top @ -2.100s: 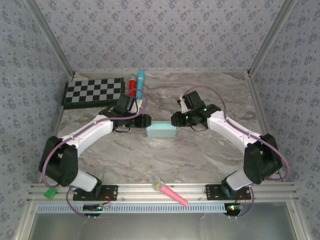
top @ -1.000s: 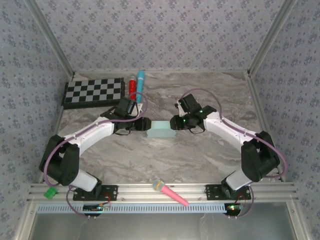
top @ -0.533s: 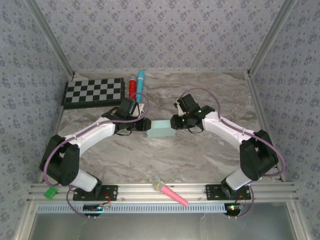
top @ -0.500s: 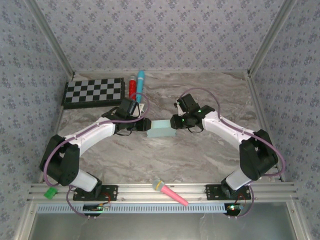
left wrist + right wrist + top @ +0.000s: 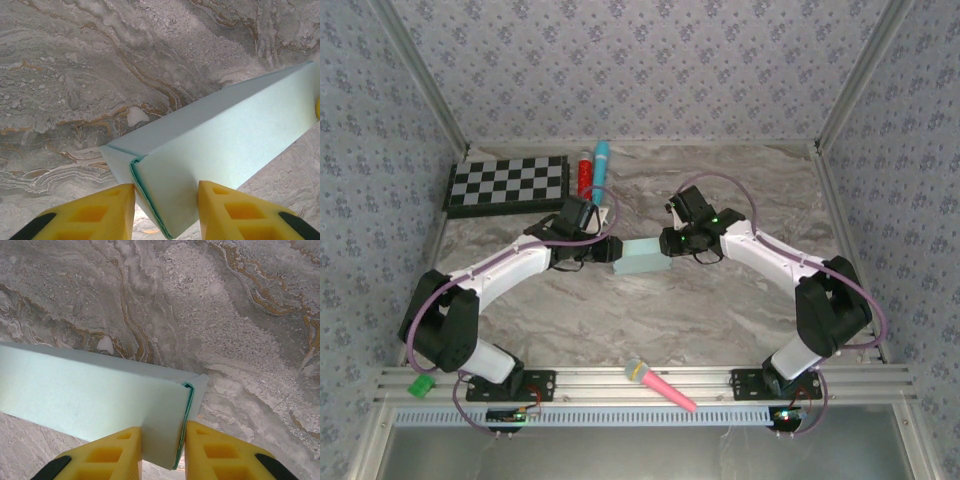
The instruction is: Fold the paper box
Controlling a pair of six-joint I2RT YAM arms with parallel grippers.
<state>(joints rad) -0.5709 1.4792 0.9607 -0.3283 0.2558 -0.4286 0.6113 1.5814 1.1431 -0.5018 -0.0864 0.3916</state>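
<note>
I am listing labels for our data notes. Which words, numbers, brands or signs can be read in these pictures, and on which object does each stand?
No text can be read.
The paper box is plain on the faces that both wrist views show.
The red object beside the checkerboard may carry a label, but it is too small to read.
</note>
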